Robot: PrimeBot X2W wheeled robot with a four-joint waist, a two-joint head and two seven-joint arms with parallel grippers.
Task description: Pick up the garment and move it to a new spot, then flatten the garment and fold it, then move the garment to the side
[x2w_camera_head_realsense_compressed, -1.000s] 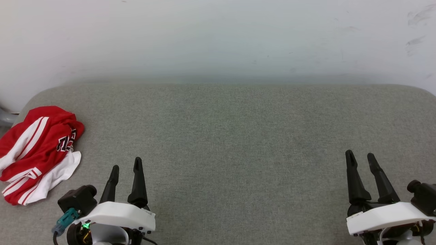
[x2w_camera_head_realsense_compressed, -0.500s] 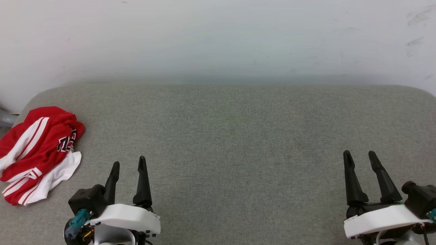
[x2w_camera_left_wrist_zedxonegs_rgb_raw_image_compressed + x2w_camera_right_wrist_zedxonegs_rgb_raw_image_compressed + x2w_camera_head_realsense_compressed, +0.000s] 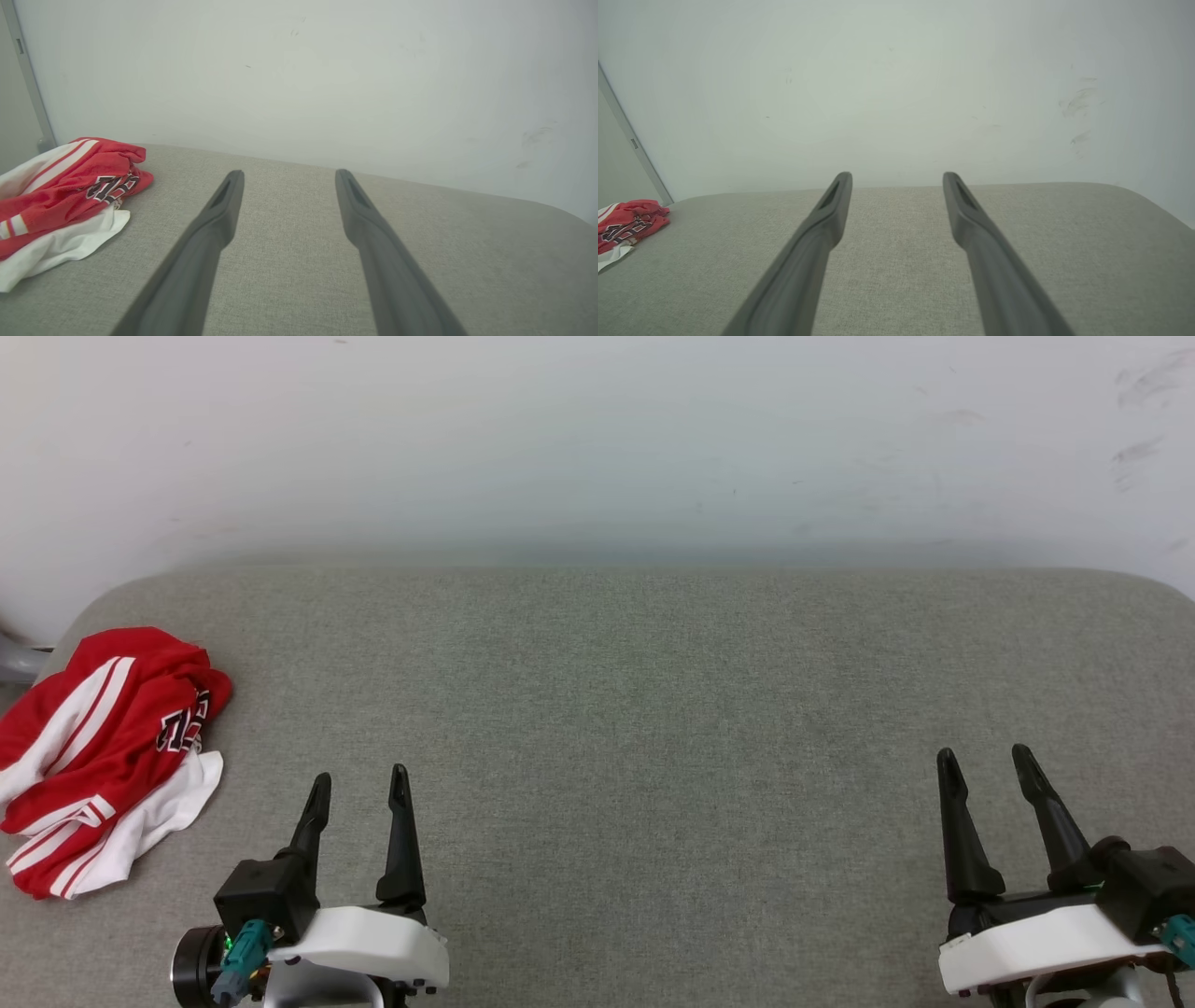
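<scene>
Garment (image 3: 103, 737) crumpled heap; long axis near-left to far-right.

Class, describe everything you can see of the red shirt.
The shirt is red, soft-looking cloth with white sleeves, red-and-white striped trim and black, white-outlined lettering, partly hidden in folds. It lies crumpled in a loose heap, unfolded, at the far left end of the grey pad, resting on it, nothing else touching it.

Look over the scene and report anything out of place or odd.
The shirt lies crumpled in a heap at the left end of the grey cushion, not spread flat. The wall has a few dark scuffs at the upper right. The left gripper and right gripper are open, clear of it.
</scene>
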